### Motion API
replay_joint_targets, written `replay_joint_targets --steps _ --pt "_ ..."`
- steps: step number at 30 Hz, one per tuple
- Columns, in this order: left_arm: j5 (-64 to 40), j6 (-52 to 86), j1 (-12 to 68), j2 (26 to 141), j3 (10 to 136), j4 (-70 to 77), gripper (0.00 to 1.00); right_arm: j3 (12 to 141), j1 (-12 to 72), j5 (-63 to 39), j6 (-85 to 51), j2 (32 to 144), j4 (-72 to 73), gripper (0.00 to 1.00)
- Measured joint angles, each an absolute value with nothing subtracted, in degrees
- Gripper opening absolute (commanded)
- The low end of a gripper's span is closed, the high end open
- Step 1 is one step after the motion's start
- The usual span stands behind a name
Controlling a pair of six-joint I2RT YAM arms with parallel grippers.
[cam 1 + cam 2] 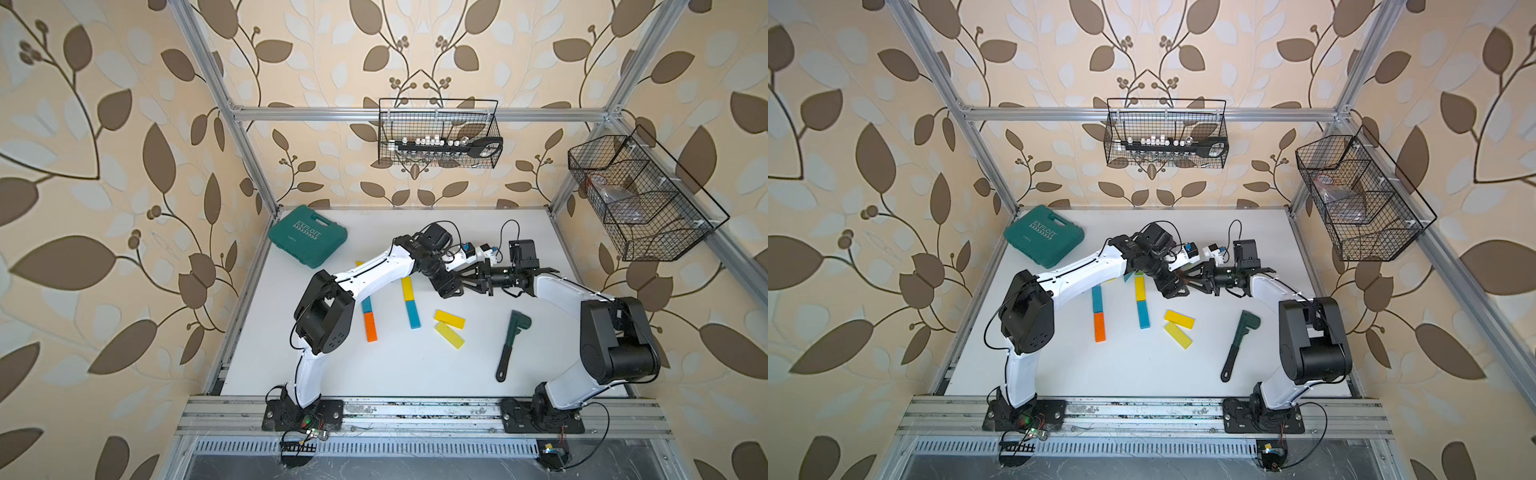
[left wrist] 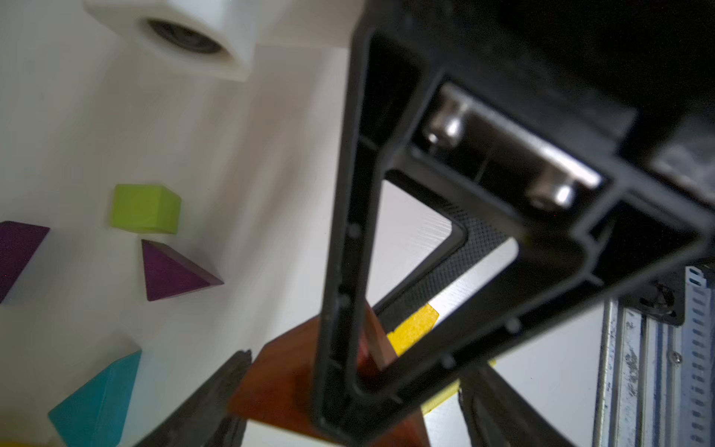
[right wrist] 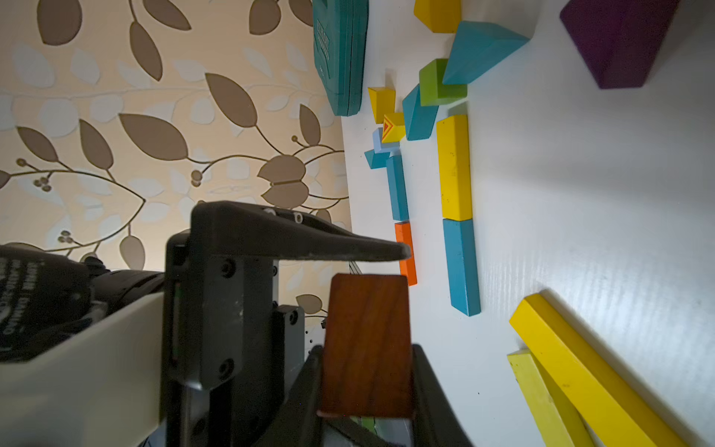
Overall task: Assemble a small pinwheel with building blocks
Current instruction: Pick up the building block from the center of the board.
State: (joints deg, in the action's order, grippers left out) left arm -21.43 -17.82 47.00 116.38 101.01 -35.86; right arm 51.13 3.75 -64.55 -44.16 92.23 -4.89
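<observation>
Two yellow bars (image 1: 449, 318) are laid flat near the front of the white table (image 1: 374, 374). Farther back, over the middle, a brown block (image 3: 367, 344) is squeezed tight by the right gripper (image 3: 367, 358). The left gripper (image 1: 1177, 284) is seen just beside it, fingers spread apart.

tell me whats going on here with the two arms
Above the white table, the right end effector is shut on a brown block, held in the air. The left end effector is open around it, one finger just off it, as if for a handover. The other coloured blocks lie on the table.
</observation>
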Motion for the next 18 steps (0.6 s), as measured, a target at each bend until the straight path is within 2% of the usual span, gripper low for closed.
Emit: replay_joint_targets --steps 9,13,16,18 --pt "-22.7 -20.0 47.0 117.0 102.2 -36.1 0.69 51.0 3.7 -65.7 -44.4 92.2 -5.1 0.1" --pt "-22.7 -21.0 46.9 117.5 103.2 -36.9 0.53 51.0 3.7 -66.3 -44.3 92.2 -5.5 0.13" --pt "-22.8 -21.0 46.9 118.0 104.1 -37.8 0.48 51.0 3.6 -66.2 -44.3 92.2 -6.2 0.16" --pt "-22.9 -21.1 47.0 118.1 104.2 -38.1 0.42 51.0 3.6 -66.2 -44.2 92.3 -6.6 0.21"
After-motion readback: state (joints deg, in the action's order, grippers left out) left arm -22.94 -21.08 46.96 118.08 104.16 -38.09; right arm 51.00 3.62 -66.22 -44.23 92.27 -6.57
